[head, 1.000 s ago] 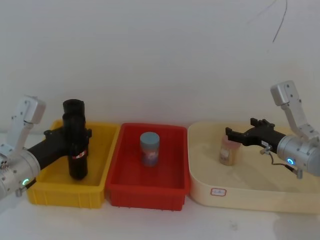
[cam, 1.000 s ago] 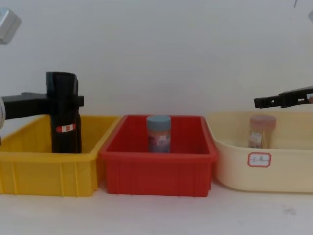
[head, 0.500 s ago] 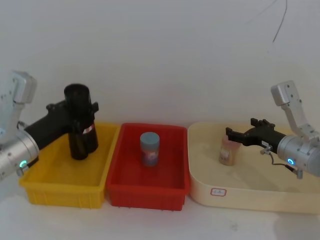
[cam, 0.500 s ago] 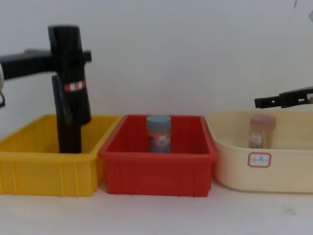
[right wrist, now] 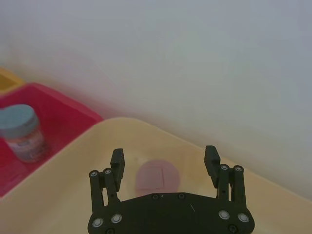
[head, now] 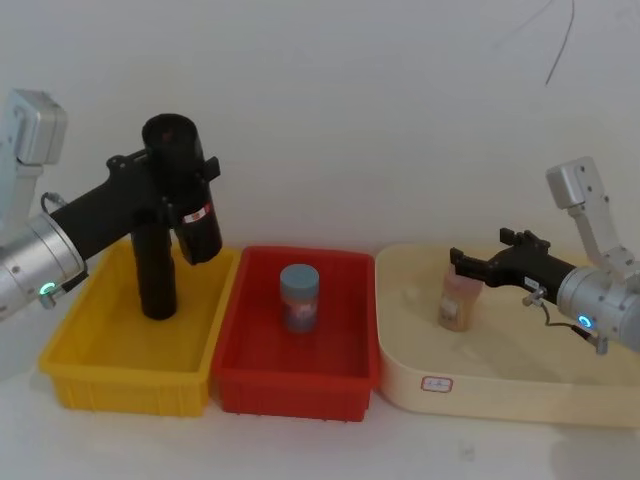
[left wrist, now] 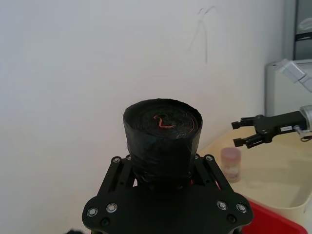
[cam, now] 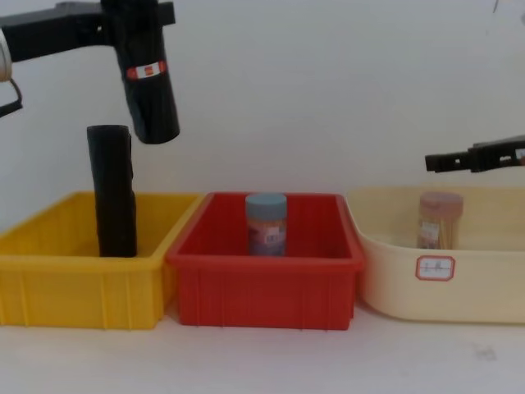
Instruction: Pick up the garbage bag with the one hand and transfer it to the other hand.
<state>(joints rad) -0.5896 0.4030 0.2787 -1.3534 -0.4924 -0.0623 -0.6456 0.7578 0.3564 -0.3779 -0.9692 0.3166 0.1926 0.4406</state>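
The garbage bag (head: 187,200), a black roll with a red-and-white label band, hangs tilted in the air above the yellow bin (head: 100,365). My left gripper (head: 176,168) on the green-ringed wrist is shut on its upper part; the chest view shows the garbage bag (cam: 148,78) high at the top left, and the left wrist view shows the garbage bag (left wrist: 162,134) end-on between the jaws. My right gripper (head: 468,266), on the blue-ringed wrist, is open over the cream tub (head: 500,385), just above a pink-lidded jar (head: 459,302); its fingers (right wrist: 117,163) are spread with nothing between them.
A second black roll (head: 155,270) without a label stands upright in the yellow bin, just below the lifted one. The red bin (head: 295,385) in the middle holds a blue-lidded jar (head: 299,297). A white wall stands close behind the bins.
My left gripper has raised the garbage bag out of the yellow bin, up and slightly toward the right, and tilted it. The right arm has barely moved.
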